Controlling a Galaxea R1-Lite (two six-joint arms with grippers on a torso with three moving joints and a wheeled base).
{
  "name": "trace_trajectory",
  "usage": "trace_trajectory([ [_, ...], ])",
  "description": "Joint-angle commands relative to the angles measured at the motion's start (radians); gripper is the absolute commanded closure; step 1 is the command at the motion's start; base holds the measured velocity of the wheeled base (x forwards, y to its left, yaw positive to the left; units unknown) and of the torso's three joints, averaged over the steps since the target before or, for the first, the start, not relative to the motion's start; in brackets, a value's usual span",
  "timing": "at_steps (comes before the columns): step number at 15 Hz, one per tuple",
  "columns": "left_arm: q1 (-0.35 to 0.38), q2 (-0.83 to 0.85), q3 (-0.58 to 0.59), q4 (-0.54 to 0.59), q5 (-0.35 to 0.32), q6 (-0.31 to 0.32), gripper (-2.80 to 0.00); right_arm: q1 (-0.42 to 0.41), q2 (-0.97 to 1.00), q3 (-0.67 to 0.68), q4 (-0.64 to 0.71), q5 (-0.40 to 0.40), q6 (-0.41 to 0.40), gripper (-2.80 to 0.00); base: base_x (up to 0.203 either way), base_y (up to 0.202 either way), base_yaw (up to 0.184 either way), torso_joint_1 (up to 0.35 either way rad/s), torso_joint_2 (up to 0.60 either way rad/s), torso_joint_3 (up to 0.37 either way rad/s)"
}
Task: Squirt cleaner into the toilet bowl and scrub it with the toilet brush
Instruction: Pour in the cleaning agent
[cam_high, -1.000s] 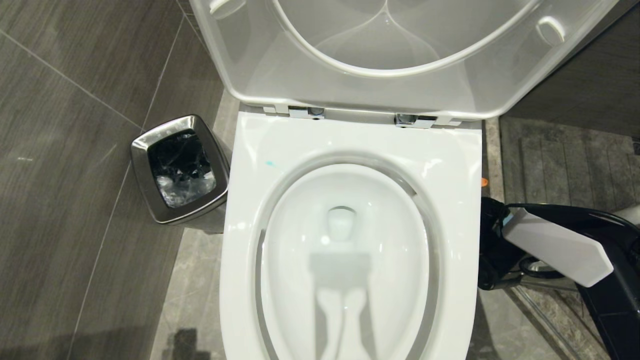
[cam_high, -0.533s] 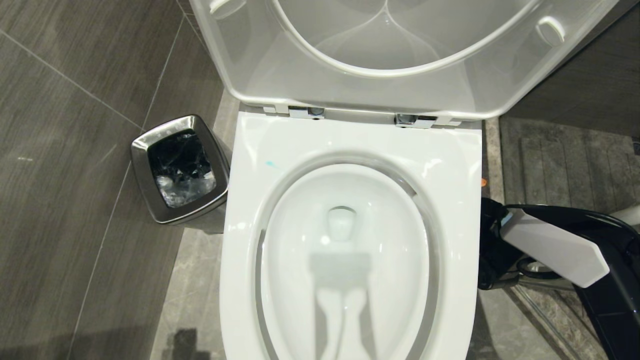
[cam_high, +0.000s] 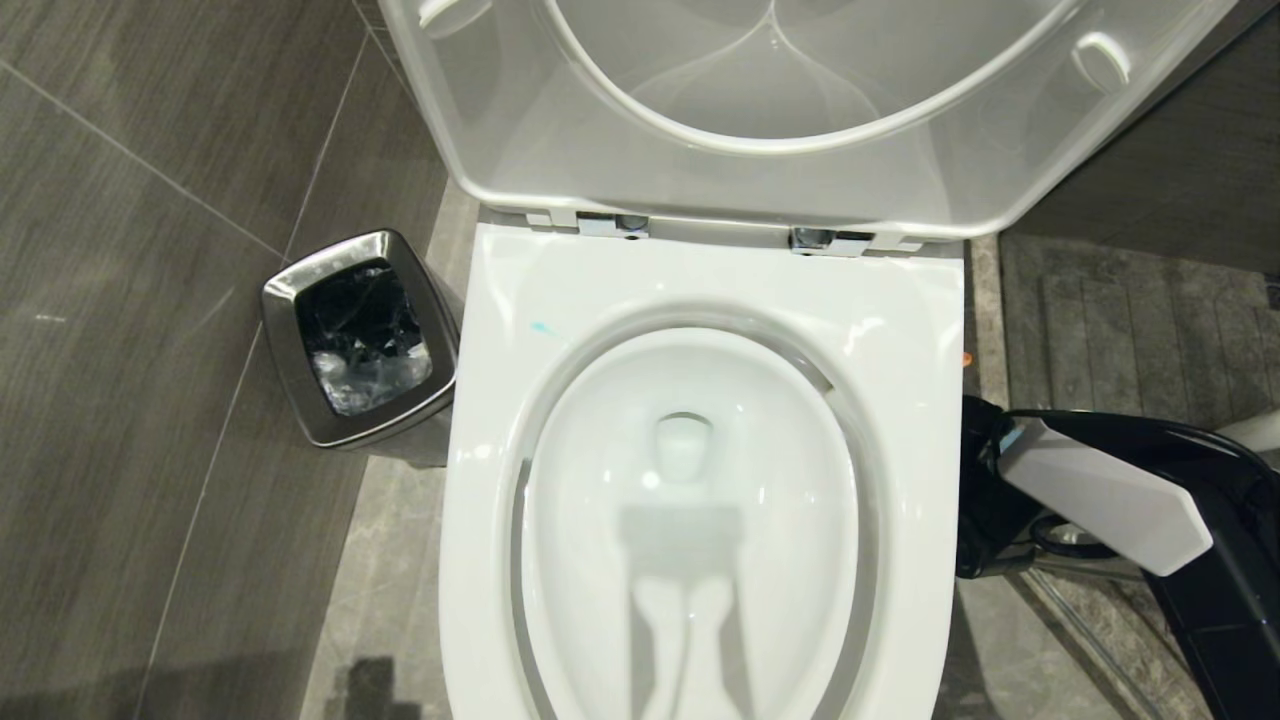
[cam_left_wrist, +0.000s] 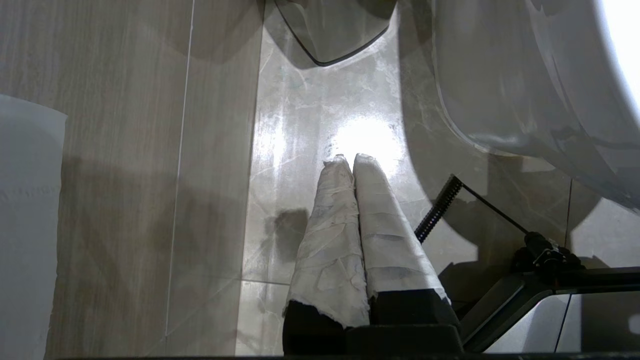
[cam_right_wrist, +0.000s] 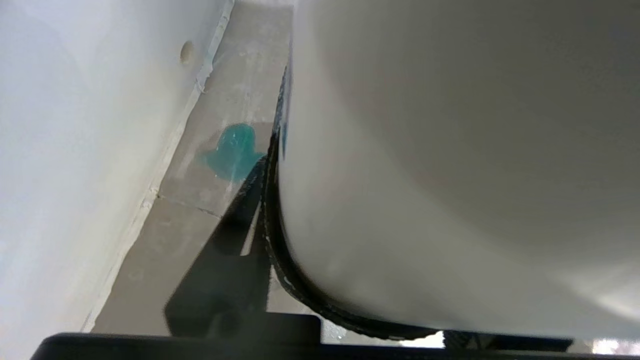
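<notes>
Judgement first — the right gripper (cam_high: 985, 490), low beside the toilet bowl (cam_high: 500, 480), seems to be reaching for a tool. Whether it grasps anything cannot be told, so it should close squarely before lifting. The left gripper (cam_left_wrist: 350, 161) hangs clenched and empty over the floor. Counted: one toilet bowl, one steel bin (cam_high: 360, 335), one cleaner spot (cam_high: 541, 327) on the rim, one cleaner puddle (cam_right_wrist: 234, 152) on the floor — no toilet brush shows.

bin: a small square steel bin (cam_high: 360, 338) stands on the floor just beside the left side of the toilet, a crinkled black liner inside it
wall: large grey tiles (cam_high: 140, 300) with thin pale joints on the left; a paler marbled strip (cam_high: 385, 580) of floor runs along the toilet's foot
mat: a ribbed grey mat (cam_high: 1130, 330) lies on the right
</notes>
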Motion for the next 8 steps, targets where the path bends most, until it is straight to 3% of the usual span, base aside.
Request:
trace_trajectory([
  [1, 0.000, -0.001, 0.000, -0.001, 0.000, 0.001, 0.00, 0.001, 0.001, -0.011, -0.012, -0.009, -0.002, 0.00, 0.000, 0.000, 0.000, 0.000, 0.00, 0.000],
  [8, 0.000, -0.001, 0.000, 0.000, 0.000, 0.001, 0.00, 0.002, -0.032, 0.009, -0.012, -0.089, -0.001, 0.00, 0.000, 0.000, 0.000, 0.000, 0.00, 0.000],
])
